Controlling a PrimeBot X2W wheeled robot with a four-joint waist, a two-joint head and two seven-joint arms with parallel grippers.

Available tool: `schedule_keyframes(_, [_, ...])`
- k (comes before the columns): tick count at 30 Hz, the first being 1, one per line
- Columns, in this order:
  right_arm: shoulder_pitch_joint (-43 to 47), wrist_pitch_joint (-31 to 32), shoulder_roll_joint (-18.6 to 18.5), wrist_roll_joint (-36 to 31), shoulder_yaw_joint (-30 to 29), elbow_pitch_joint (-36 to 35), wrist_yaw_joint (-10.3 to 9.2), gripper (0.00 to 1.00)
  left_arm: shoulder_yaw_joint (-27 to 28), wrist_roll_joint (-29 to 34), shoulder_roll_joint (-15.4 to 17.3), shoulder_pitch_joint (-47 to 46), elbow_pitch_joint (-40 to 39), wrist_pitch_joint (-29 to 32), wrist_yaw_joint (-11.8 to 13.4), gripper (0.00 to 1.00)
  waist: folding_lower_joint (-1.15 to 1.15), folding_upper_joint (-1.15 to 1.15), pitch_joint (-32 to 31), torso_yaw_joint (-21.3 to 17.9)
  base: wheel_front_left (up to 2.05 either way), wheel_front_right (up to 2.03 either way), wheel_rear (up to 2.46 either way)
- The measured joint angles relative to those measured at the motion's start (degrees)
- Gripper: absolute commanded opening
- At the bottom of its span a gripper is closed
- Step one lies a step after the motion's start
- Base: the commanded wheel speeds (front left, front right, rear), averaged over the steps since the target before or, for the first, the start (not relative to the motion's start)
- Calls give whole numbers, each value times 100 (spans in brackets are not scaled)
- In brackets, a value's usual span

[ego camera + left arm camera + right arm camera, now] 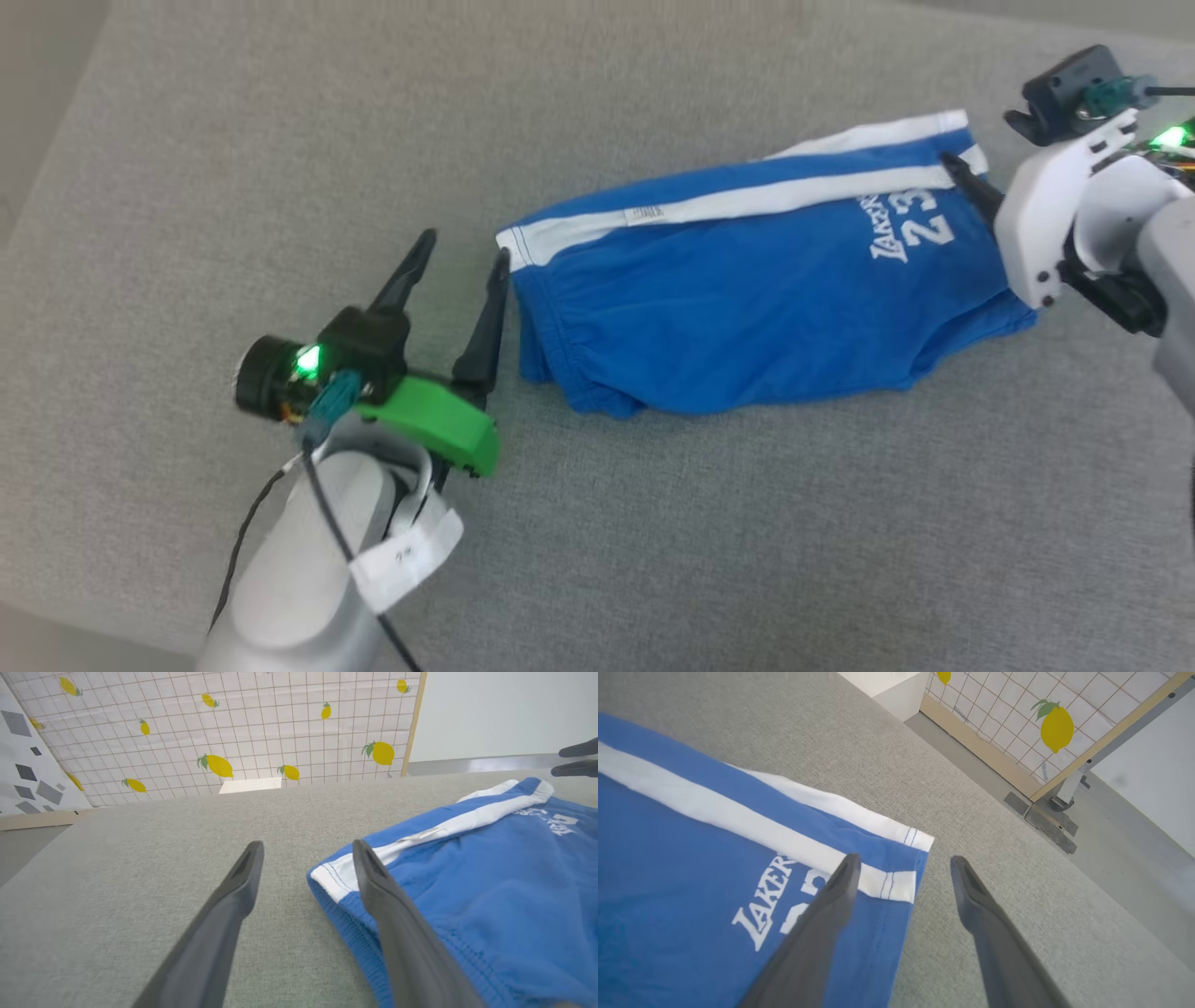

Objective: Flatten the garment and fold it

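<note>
A grey padded surface (653, 560) spreads underneath. The garment (747, 317) lies across the frame's centre and right, seemingly doubled leg on leg. The left gripper (465, 247), centre-left, and the right gripper (906, 861) both gape, empty, each straddling an end corner. It looks like a release: next, the left moves away from its corner.

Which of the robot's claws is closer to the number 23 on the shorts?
The right. The right gripper is open at the hem corner, one finger beside the "23" print. The left gripper is open at the waistband end of the shorts.
</note>
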Motion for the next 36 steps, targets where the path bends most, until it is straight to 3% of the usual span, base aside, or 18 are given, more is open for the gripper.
schedule_keyframes(3, [-16, 177, -256, 243, 225, -230, 0, 100, 163, 182, 102, 351, -492, 0, 235, 100, -1, 0, -230, -10, 0, 0, 0])
schedule_keyframes(7, [-211, 866, -736, 606, 753, -758, 0, 100, 383, 493, 257, 766, -1065, -1, 565, 100, -1, 0, -487, 12, 0, 0, 0])
schedule_keyframes(15, [-884, 3127, -1718, 1651, 1896, -1758, 0, 100, 700, 965, 163, 1237, -1976, -1, 1134, 100, -1, 0, -494, 278, 0, 0, 0])
schedule_keyframes(19, [-1039, 3593, -1837, 2058, 1923, -1622, 0, 100, 799, 1031, -81, 1324, -2208, -1, 1158, 100, -1, 0, -333, 464, 0, 0, 0])
schedule_keyframes(29, [-844, 3579, -1572, 2291, 1855, -853, 0, 100, 1093, 1196, -481, 1569, -2168, -1, 1093, 100, -1, 0, 98, 962, 0, 0, 0])
schedule_keyframes(36, [-765, 3520, -1612, 2394, 1838, -834, 1, 100, 1240, 1228, -638, 1574, -2111, -1, 968, 100, -2, 0, 285, 1069, 0, 0, 0])
